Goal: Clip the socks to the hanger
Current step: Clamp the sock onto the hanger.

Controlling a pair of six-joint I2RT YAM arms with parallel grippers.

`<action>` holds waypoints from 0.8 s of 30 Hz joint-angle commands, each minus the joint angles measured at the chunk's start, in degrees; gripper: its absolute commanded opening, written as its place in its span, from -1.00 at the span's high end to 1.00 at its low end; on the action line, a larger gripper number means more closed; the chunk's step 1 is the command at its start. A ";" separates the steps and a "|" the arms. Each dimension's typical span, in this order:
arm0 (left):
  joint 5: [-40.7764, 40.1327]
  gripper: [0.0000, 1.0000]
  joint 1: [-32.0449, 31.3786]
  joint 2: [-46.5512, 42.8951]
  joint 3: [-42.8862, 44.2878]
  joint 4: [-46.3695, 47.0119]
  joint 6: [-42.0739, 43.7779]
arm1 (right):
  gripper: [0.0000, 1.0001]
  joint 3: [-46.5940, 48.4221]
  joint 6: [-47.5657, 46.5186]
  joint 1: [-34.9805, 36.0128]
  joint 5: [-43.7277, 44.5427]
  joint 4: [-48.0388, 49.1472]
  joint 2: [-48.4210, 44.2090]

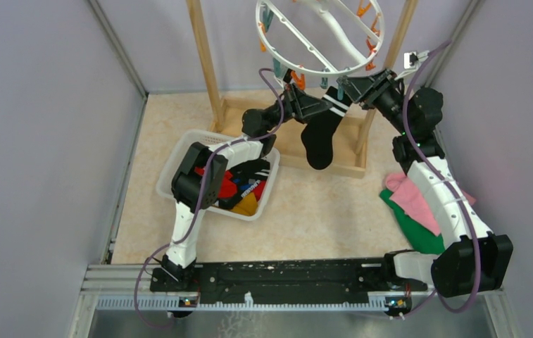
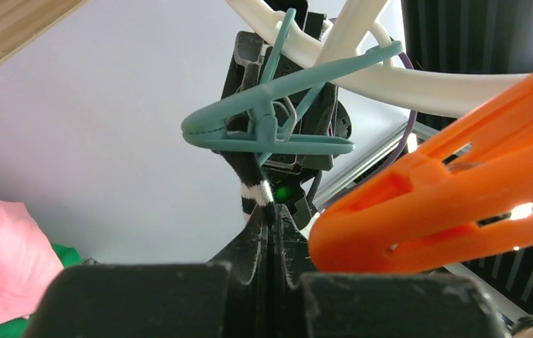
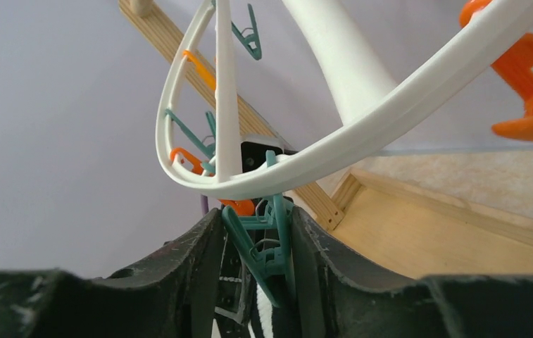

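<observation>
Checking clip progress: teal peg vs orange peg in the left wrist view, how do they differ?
The teal peg has the striped sock cuff in its jaws; the orange peg holds nothing. The teal peg sits between the right gripper fingers; no gripper holds the orange peg. Both dangle from the white hanger.

This is a robotics lab test cell. Plain lilac-grey panels (image 1: 45,141) in aluminium framing (image 1: 117,46) box in the left, right and far sides of a beige stone-patterned counter (image 1: 320,211). Two cabled robot arms, the left arm (image 1: 193,204) and the right arm (image 1: 439,190), are bolted to a black rail (image 1: 284,274) at the near edge. Inside stand a bare wooden rack (image 1: 203,56), a white basket (image 1: 172,165) and a hanger (image 1: 298,67).
</observation>
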 commanded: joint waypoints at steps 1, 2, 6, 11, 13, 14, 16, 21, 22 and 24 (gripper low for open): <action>-1.22 0.92 -0.24 -0.29 -0.11 19.18 0.39 | 0.16 0.93 -1.11 -0.60 -0.57 -0.78 0.16; -1.18 0.90 -0.19 -0.30 -0.13 19.11 0.37 | 0.13 0.98 -1.12 -0.59 -0.65 -0.72 0.16; -0.80 0.51 -0.15 -0.35 -0.73 19.06 0.59 | -0.09 1.42 -2.70 -0.65 -1.95 -0.12 0.04; 1.26 -0.07 -0.01 -2.34 -7.49 19.08 5.15 | -0.72 2.15 -7.65 -1.24 -4.47 -2.62 -1.11; 2.40 -0.25 0.16 -3.90 -12.40 19.11 7.69 | -0.97 1.91 -9.64 -1.93 -5.66 -4.85 -1.91; 2.90 -0.29 0.30 -4.44 -15.07 19.06 8.77 | -0.97 1.59 -10.58 -2.36 -6.32 -5.74 -2.48; 3.41 -0.37 0.58 -6.09 -20.32 19.06 11.51 | -0.97 0.33 -13.55 -3.13 -7.48 -7.28 -4.25; 4.72 -0.41 1.13 -11.54 -29.61 17.68 20.16 | -0.97 -3.43 -23.33 -5.24 -10.75 -13.96 -10.55; 5.33 -0.42 1.13 -13.00 -30.86 16.52 22.46 | -0.97 -4.35 -25.54 -5.57 -11.29 -15.60 -11.99; 6.31 -0.42 1.23 -16.47 -33.45 13.19 27.63 | -0.97 -6.40 -29.30 -6.20 -12.12 -18.35 -15.16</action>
